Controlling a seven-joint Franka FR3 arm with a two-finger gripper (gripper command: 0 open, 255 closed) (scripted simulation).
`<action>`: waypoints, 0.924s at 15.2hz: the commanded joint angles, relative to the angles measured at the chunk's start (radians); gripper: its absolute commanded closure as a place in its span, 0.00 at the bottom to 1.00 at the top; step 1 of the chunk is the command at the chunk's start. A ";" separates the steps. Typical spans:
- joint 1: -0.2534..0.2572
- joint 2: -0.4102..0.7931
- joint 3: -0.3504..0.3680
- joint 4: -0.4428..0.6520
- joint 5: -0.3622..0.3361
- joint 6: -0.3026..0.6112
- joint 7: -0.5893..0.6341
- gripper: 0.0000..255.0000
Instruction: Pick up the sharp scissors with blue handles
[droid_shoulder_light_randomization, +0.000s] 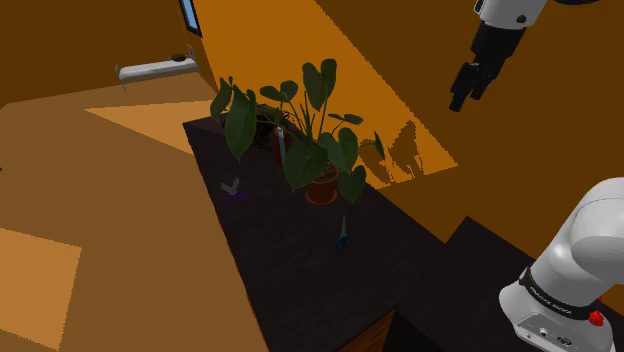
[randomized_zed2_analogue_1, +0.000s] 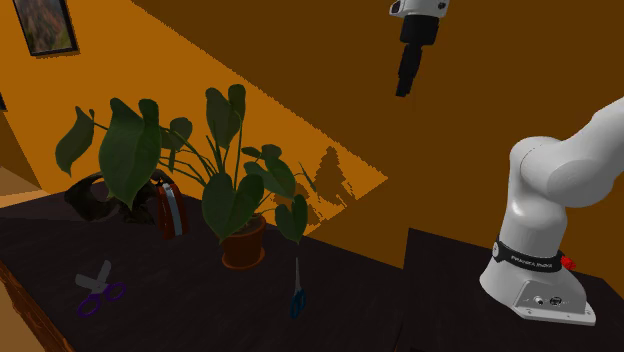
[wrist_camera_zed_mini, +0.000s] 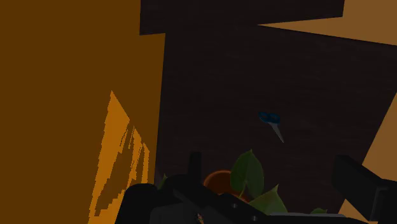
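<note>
On the dark desk (droid_shoulder_light_randomization: 290, 285), the blue-handled scissors (droid_shoulder_light_randomization: 343, 236) lie flat with blades closed. The blades point toward the potted plant's side and the blue handles toward the robot's end of the desk. The scissors rest near the brown pot of the potted plant (droid_shoulder_light_randomization: 322, 186), on the side closer to the robot's base (droid_shoulder_light_randomization: 560, 305), without touching the pot.

The hand (droid_shoulder_light_randomization: 461, 100) hangs high above the desk against the wall, well apart from the scissors and from every other item. In the wrist view its 2 fingers (wrist_camera_zed_mini: 352, 178) stand apart with nothing clasped between them. The scissors appear there beyond the plant's leaves.

Other items on the desk:
1. Purple-handled scissors (randomized_zed2_analogue_1: 98, 290) lie on the far side of the potted plant from the blue pair, well apart from it.
2. A red upright object (randomized_zed2_analogue_1: 168, 210) stands between the potted plant and a second plant in a dark pot (randomized_zed2_analogue_1: 92, 200).

A framed picture (randomized_zed2_analogue_1: 45, 25) hangs on the wall at the second exterior view's upper left.
</note>
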 joint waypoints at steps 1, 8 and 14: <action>0.000 0.000 0.000 0.000 0.000 0.000 0.000 0.00; 0.066 0.090 -0.085 -0.156 -0.023 0.247 -0.210 0.00; 0.128 0.231 -0.158 -0.234 -0.029 0.463 -0.396 0.00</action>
